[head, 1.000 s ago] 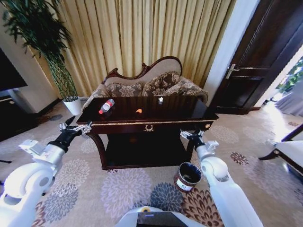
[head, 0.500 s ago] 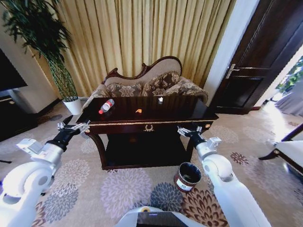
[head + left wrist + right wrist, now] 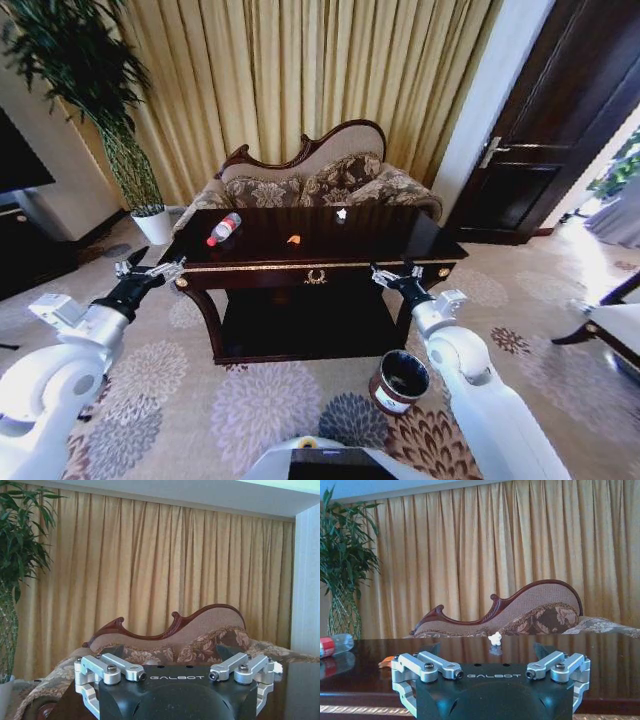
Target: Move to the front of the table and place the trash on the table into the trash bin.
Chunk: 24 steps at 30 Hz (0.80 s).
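Observation:
The dark glossy table (image 3: 400, 243) stands ahead of me on the flowered carpet. On its top lie the trash pieces: a clear bottle (image 3: 224, 228) with a red cap at the left, an orange scrap (image 3: 293, 239) near the middle and a white wrapper bit (image 3: 341, 213) farther back. The round brown trash bin (image 3: 400, 381) sits on the floor by the table's right front leg. My left gripper (image 3: 150, 270) hovers open off the table's left front corner. My right gripper (image 3: 392, 277) is open in front of the right front edge, above the bin. Past the right gripper (image 3: 487, 650) show the wrapper (image 3: 495, 639), bottle (image 3: 332, 645) and scrap (image 3: 385, 662).
A carved-back patterned sofa (image 3: 310, 180) stands close behind the table before gold curtains. A tall plant in a white pot (image 3: 155, 225) is at the back left, a dark cabinet (image 3: 30, 250) at far left, a dark door (image 3: 560, 130) and a chair (image 3: 610, 325) at right.
The whole picture has shifted slightly, so the camera has moved a little relative to the table. Both arms stay raised; the right gripper has drifted a little up and left.

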Tool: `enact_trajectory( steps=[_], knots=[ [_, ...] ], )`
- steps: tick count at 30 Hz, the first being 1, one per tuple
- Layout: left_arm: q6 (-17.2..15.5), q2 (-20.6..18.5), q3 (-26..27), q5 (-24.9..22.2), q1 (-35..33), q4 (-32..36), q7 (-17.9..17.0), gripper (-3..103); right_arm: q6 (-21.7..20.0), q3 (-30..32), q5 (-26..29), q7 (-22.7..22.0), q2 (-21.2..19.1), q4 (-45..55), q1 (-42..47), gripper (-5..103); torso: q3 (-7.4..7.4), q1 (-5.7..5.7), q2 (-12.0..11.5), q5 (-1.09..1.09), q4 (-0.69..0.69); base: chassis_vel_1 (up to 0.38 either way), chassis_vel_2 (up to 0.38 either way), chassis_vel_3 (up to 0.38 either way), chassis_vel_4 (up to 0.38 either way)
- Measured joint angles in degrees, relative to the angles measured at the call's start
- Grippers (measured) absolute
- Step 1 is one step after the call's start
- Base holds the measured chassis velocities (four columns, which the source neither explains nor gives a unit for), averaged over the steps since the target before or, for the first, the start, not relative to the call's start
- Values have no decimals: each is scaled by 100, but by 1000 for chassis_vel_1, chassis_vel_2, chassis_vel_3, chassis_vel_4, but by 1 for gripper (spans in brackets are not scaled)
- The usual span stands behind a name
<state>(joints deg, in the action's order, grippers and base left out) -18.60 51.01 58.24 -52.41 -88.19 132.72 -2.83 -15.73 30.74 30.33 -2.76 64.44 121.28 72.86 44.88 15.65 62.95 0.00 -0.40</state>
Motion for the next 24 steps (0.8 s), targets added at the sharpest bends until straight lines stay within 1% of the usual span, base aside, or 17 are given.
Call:
enact_trajectory(
  steps=[9,24],
  knots=[
    [18,16,-27,7,-23,55,-3,100,23,-6,-19,34,9,-35,18,100,1,2,-2,0,0,-148,145,155,-154],
    [31,27,-4,5,-69,117,-16,100,-16,-44,-38,70,-17,-37,-12,100,0,0,0,0,0,-101,105,104,-99]
  ],
)
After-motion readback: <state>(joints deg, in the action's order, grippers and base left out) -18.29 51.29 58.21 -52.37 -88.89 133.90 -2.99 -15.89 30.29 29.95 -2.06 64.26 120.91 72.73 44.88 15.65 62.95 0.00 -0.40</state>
